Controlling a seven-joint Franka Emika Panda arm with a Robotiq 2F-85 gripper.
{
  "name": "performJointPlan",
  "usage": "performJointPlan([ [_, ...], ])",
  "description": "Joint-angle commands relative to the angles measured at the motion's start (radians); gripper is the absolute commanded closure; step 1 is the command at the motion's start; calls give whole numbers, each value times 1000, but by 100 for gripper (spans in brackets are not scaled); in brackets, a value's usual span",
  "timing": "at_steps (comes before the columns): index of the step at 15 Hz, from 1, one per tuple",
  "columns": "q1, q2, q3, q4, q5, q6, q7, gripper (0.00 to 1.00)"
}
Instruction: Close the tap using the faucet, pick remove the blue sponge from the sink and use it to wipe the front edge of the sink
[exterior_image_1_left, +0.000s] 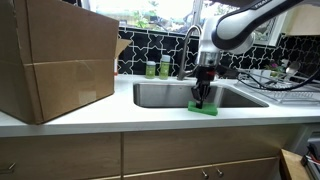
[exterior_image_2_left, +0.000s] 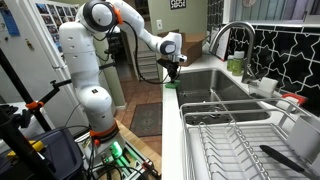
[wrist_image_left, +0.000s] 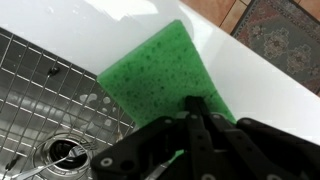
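Observation:
The sponge (wrist_image_left: 160, 75) looks bright green; it lies flat on the front edge of the sink (exterior_image_1_left: 170, 109), partly on the white counter. My gripper (wrist_image_left: 193, 103) is shut on the sponge's near end, fingers pressed together over it. In both exterior views the gripper (exterior_image_1_left: 203, 97) (exterior_image_2_left: 170, 74) points straight down onto the sponge (exterior_image_1_left: 206, 108) (exterior_image_2_left: 170, 85). The tap (exterior_image_1_left: 190, 42) (exterior_image_2_left: 226, 38), a tall steel gooseneck, stands behind the basin; no water shows at its spout.
A large cardboard box (exterior_image_1_left: 55, 60) sits on the counter beside the sink. Two small green containers (exterior_image_1_left: 157, 68) stand by the tap. A dish rack (exterior_image_2_left: 235, 140) is alongside the basin. A wire grid and drain (wrist_image_left: 60, 150) lie in the basin bottom.

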Motion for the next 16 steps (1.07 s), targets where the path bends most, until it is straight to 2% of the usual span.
performJointPlan([
  [1,3,21,-3,-3,-18,-36,33,96],
  [7,3,-54,-13,-97,-55,4,142,96],
  [11,-13,-103,-27,-164,-136,14,234,96],
  [16,-44,-151,-46,-219,-195,-13,288,96],
])
